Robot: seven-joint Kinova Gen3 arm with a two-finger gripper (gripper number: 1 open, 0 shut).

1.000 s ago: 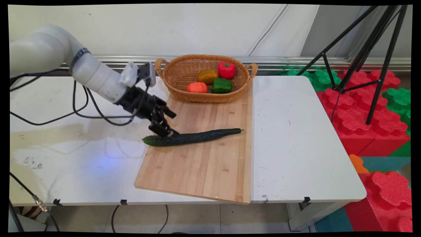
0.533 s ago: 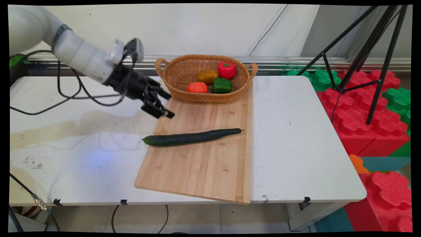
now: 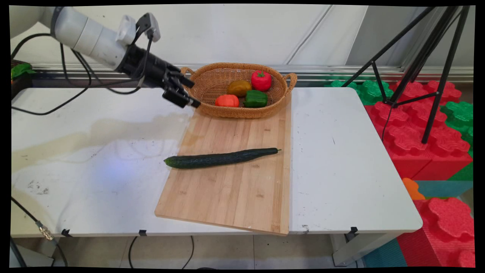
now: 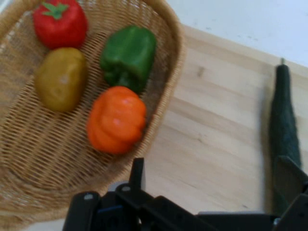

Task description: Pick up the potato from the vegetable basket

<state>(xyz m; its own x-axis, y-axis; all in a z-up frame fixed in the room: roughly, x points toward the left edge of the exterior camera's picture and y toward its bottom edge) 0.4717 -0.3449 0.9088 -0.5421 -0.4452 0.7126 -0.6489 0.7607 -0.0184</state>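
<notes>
My gripper [image 3: 194, 93] hangs open and empty above the table, just left of the wicker basket [image 3: 204, 87] and close to its left handle. In the basket lie an orange pepper [image 3: 227, 101], a green pepper [image 3: 255, 98], a red tomato-like piece [image 3: 261, 80] and a yellow-brown potato [image 3: 239, 88]. A long dark cucumber [image 3: 221, 157] lies across the wooden cutting board [image 3: 235, 189], well below the gripper. The hand view shows the gripper [image 4: 211, 166] over the board [image 4: 221, 144], with the orange pepper [image 4: 116, 119] nearest, the basket [image 4: 29, 144] at left and the cucumber [image 4: 284, 130] at right.
The white table [image 3: 341, 151] reaches right of the board. Beyond its right edge are a black tripod [image 3: 424, 64] and red and green foam blocks [image 3: 416, 125]. Black cables [image 3: 75, 68] hang from the arm at left.
The gripper has left the cucumber's left end and risen up and back to the basket's left handle. The cucumber lies where it was on the board.
</notes>
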